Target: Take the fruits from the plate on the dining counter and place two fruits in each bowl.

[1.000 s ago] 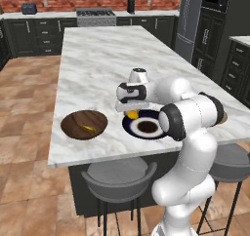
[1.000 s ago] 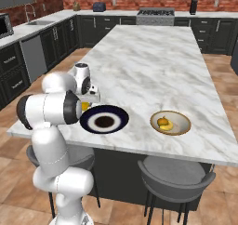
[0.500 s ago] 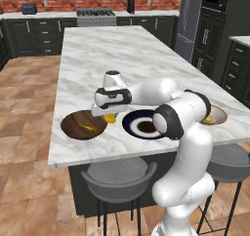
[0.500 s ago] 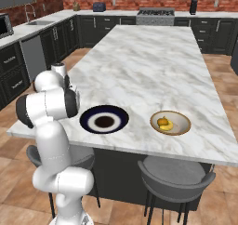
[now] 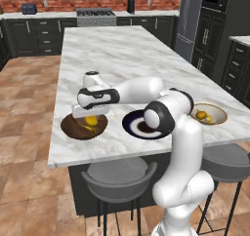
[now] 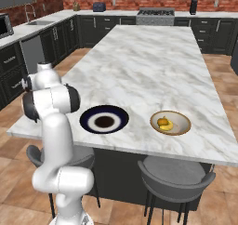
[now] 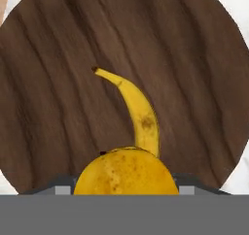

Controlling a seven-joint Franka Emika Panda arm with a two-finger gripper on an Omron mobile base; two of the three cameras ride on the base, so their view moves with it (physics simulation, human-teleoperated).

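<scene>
My gripper (image 5: 90, 117) held the yellow-orange fruit (image 7: 125, 172) over the wooden bowl (image 5: 73, 128); I judged releasing low, beside the banana (image 7: 136, 113), safest.

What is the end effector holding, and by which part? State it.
The end effector holds the yellow-orange fruit by its two sides, above the brown bowl.

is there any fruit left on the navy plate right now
No, the navy plate shows just its bare pale ring and dark brown centre.

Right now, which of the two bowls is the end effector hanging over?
The dark brown wooden bowl, already holding a banana, left of the navy plate; the tan bowl sits right.
</scene>
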